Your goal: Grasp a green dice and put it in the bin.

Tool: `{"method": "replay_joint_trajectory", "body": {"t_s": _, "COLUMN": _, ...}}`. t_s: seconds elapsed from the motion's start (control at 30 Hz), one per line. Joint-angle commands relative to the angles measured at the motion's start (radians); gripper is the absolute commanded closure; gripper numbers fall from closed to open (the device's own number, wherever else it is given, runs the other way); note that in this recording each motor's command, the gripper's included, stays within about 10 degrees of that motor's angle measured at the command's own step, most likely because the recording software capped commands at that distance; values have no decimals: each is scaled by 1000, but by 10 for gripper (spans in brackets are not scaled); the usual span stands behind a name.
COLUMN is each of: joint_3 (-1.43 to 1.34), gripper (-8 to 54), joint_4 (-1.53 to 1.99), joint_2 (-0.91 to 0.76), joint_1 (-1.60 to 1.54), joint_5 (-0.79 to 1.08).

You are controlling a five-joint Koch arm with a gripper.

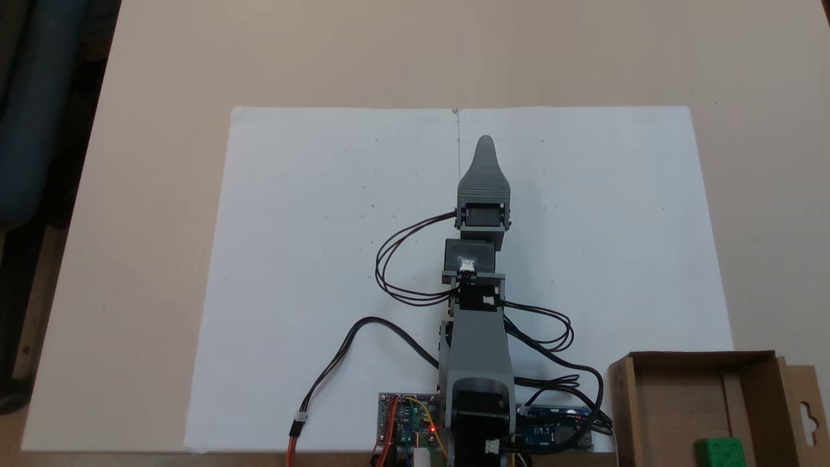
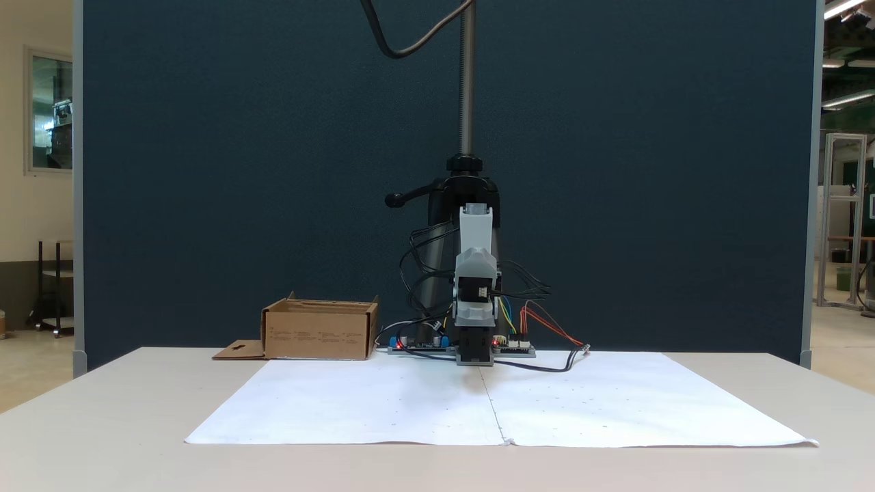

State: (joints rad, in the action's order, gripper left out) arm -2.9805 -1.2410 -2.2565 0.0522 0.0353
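Note:
The green dice [image 1: 718, 451] lies inside the bin [image 1: 677, 408], a brown cardboard box at the bottom right of a fixed view, against the picture's lower edge. In the other fixed view the bin [image 2: 319, 335] stands left of the arm's base and its walls hide the dice. My gripper [image 1: 485, 148] points away from the base over the middle of the white paper, far from the bin. One grey tapered jaw lies on top and covers the other. Nothing shows between the jaws. The folded arm [image 2: 476, 273] faces the camera.
A large white paper sheet [image 1: 311, 259] covers the beige table. Circuit boards [image 1: 407, 418] and loose black cables [image 1: 402, 259] sit around the arm's base. The bin's flap with the hanger hole [image 1: 807, 415] sticks out at its side. A clamp post [image 2: 467, 82] rises behind the arm.

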Motion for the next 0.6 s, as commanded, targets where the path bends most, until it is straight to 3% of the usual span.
{"method": "replay_joint_trajectory", "body": {"t_s": 0.0, "joint_3": -3, "gripper": 18, "joint_4": -167, "joint_2": -114, "joint_1": 9, "joint_5": 48}}
{"method": "replay_joint_trajectory", "body": {"t_s": 0.33, "joint_3": -100, "gripper": 15, "joint_4": -455, "joint_2": -114, "joint_1": 8, "joint_5": 44}}
{"method": "replay_joint_trajectory", "body": {"t_s": 0.57, "joint_3": -147, "gripper": 9, "joint_4": -472, "joint_2": -114, "joint_1": 8, "joint_5": 43}}
